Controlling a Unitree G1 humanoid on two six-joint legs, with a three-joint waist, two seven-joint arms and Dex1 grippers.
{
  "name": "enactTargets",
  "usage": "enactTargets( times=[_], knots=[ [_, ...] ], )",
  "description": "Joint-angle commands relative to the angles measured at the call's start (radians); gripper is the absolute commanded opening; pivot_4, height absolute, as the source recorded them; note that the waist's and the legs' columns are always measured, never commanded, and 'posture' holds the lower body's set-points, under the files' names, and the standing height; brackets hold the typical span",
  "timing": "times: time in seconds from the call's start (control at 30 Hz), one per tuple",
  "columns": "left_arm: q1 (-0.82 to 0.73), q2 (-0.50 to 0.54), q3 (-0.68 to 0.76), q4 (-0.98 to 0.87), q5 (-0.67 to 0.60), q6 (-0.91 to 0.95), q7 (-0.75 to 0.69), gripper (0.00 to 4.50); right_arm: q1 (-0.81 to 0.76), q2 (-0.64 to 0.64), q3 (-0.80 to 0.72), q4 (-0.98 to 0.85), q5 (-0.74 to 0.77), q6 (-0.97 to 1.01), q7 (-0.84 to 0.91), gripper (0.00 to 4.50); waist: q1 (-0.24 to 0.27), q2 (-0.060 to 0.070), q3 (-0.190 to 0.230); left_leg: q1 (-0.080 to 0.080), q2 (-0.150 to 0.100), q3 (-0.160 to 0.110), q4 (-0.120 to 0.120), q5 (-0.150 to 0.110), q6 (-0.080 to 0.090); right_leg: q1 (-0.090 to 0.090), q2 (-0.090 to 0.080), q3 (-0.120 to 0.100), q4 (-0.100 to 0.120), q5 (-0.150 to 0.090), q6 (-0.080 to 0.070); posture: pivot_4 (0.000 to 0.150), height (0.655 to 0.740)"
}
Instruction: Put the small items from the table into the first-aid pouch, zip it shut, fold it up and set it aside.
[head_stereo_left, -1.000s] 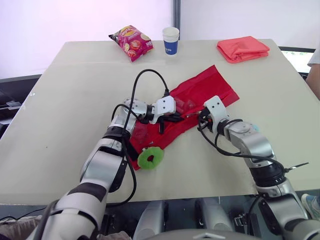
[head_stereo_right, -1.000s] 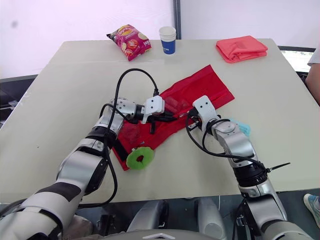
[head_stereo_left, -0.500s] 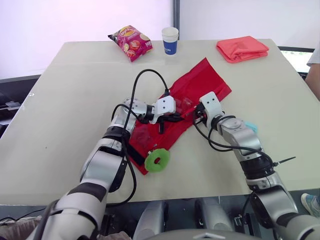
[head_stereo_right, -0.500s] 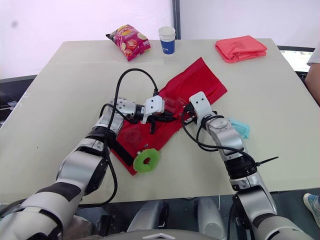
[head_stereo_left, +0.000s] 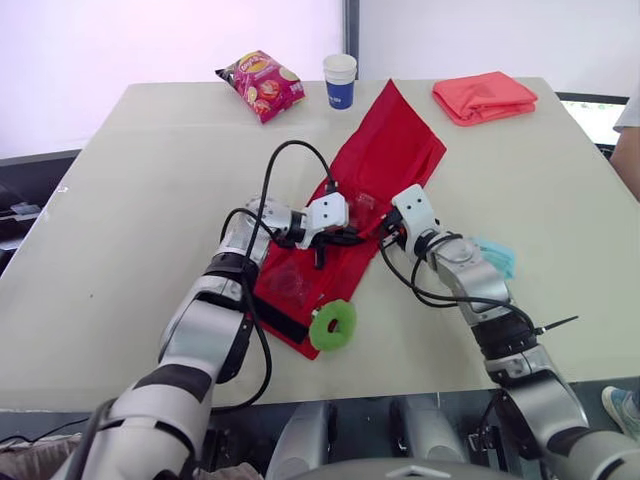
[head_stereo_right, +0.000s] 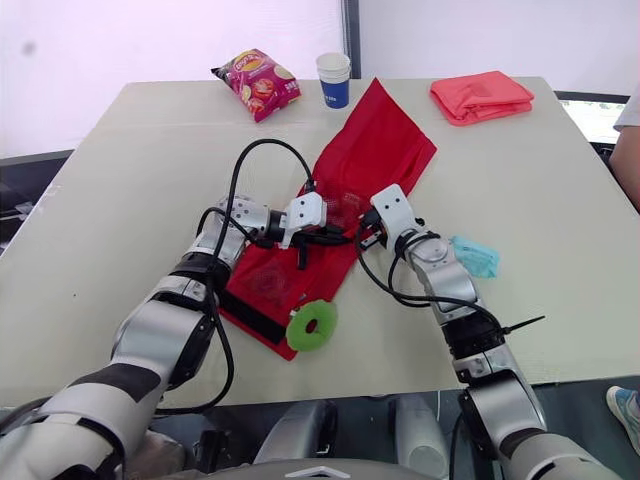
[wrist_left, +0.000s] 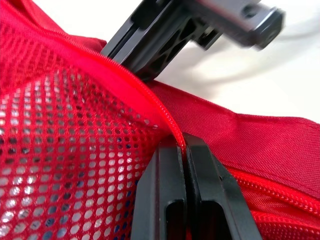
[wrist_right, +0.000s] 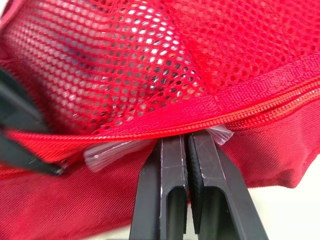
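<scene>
The red first-aid pouch lies unfolded in a long strip, running from near the cup toward the table's front. A green ring rests at its near end. My left gripper is shut on the pouch's zipper edge beside the mesh pocket. Close to its right, my right gripper is shut on a clear zipper pull at the zip line. A teal item lies on the table beside my right forearm.
At the table's far edge stand a chip bag and a paper cup. A folded coral cloth lies at the far right. A person's arm shows at the right edge.
The pouch has swung round, its far end now pointing at the cup. My right gripper moved left, closer to the left gripper. The green ring slid right with the pouch's near end.
</scene>
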Motion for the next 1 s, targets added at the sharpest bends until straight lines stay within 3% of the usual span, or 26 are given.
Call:
enactTargets(
  times=[0.03,0.23,0.37,0.47,0.5,0.53,0.6,0.63,0.67,0.7,0.73,0.83,0.93,0.97,1.0],
  knots=[
    [-0.045,0.019,0.005,0.047,0.006,-0.001,-0.034,0.0,0.005,-0.005,0.009,-0.075,0.007,-0.056,0.032,0.14,0.0,0.0,0.0,0.0,0.0,0.0,0.0,0.0,0.0,0.0,0.0,0.0,0.0,0.0,0.0,0.15,0.74],
    [-0.075,0.015,0.0,0.095,0.016,-0.02,-0.058,0.0,-0.002,-0.005,0.037,-0.053,-0.009,-0.105,0.064,0.14,0.0,0.0,0.0,0.0,0.0,0.0,0.0,0.0,0.0,0.0,0.0,0.0,0.0,0.0,0.0,0.15,0.74],
    [-0.095,0.035,-0.01,0.125,0.033,-0.068,-0.097,0.0,0.073,-0.059,-0.003,-0.214,0.072,-0.013,0.147,0.14,0.002,0.0,0.0,0.0,0.0,0.0,0.0,0.0,0.0,0.0,0.0,0.0,0.0,0.0,0.0,0.15,0.74],
    [-0.12,0.062,-0.019,0.156,0.058,-0.124,-0.137,0.0,0.157,-0.132,-0.051,-0.397,0.167,0.064,0.214,0.98,0.004,0.0,0.0,0.0,0.0,0.0,0.0,0.0,0.0,0.0,0.0,0.0,-0.001,0.0,0.0,0.15,0.74],
    [-0.131,0.069,-0.018,0.166,0.061,-0.142,-0.151,0.0,0.188,-0.162,-0.073,-0.465,0.199,0.091,0.232,1.48,0.005,0.0,0.0,0.0,0.0,0.0,0.0,0.0,0.0,0.0,0.0,-0.001,-0.001,0.0,0.0,0.15,0.74],
    [-0.14,0.078,-0.021,0.174,0.068,-0.166,-0.169,0.0,0.214,-0.187,-0.103,-0.528,0.231,0.113,0.242,1.54,0.005,0.0,0.0,0.0,0.0,0.0,0.0,0.0,0.0,0.001,0.0,-0.001,-0.001,0.0,0.0,0.15,0.74],
    [-0.155,0.099,-0.029,0.19,0.089,-0.212,-0.179,0.0,0.255,-0.226,-0.166,-0.639,0.303,0.163,0.253,2.56,0.003,0.0,0.0,0.0,0.0,0.0,0.0,0.0,0.0,0.001,0.0,-0.001,-0.001,0.0,0.0,0.15,0.74],
    [-0.161,0.112,-0.035,0.199,0.104,-0.235,-0.177,0.0,0.273,-0.252,-0.194,-0.692,0.336,0.188,0.261,2.56,0.003,0.0,0.0,0.0,0.0,0.0,0.0,0.0,0.0,0.001,0.0,-0.001,-0.001,0.0,0.0,0.15,0.74],
    [-0.163,0.13,-0.052,0.207,0.136,-0.273,-0.151,0.0,0.286,-0.275,-0.217,-0.733,0.36,0.211,0.265,3.13,0.005,0.0,0.0,0.0,0.0,-0.001,0.0,0.0,0.0,0.001,0.001,-0.001,-0.001,0.0,0.0,0.15,0.74],
    [-0.166,0.147,-0.064,0.216,0.162,-0.3,-0.117,0.0,0.296,-0.3,-0.24,-0.768,0.381,0.233,0.266,3.4,0.002,0.0,0.0,0.0,0.0,-0.001,0.0,0.0,0.001,0.001,0.0,-0.001,-0.001,0.0,0.0,0.15,0.74],
    [-0.167,0.159,-0.071,0.222,0.181,-0.322,-0.08,0.0,0.302,-0.32,-0.255,-0.792,0.397,0.252,0.264,4.21,0.002,0.0,0.0,0.0,0.0,-0.001,0.0,0.0,0.001,0.001,0.001,0.0,-0.001,0.0,0.0,0.15,0.74],
    [-0.173,0.17,-0.036,0.239,0.167,-0.296,-0.02,0.0,0.307,-0.357,-0.269,-0.826,0.42,0.275,0.247,4.48,0.005,0.0,0.0,0.0,0.0,-0.001,0.0,-0.002,0.004,0.001,0.001,-0.001,0.0,0.0,0.0,0.15,0.74],
    [-0.177,0.165,0.051,0.242,0.072,-0.156,-0.122,0.0,0.312,-0.376,-0.267,-0.839,0.431,0.282,0.231,4.48,0.008,0.0,0.0,0.0,0.0,-0.002,0.0,-0.003,0.005,0.001,0.001,-0.002,-0.001,0.0,0.0,0.15,0.74],
    [-0.169,0.169,0.068,0.234,0.056,-0.134,-0.151,0.63,0.313,-0.378,-0.262,-0.841,0.432,0.281,0.226,4.5,0.008,0.0,0.0,0.0,0.0,-0.002,0.001,-0.003,0.005,0.002,0.0,-0.002,-0.001,0.0,0.0,0.15,0.74],
    [-0.158,0.172,0.091,0.223,0.031,-0.104,-0.171,0.86,0.314,-0.38,-0.258,-0.841,0.433,0.28,0.22,4.5,0.009,0.0,0.0,0.0,0.0,-0.002,0.001,-0.003,0.005,0.002,0.0,-0.002,-0.001,0.0,0.0,0.15,0.74]
  ],
)
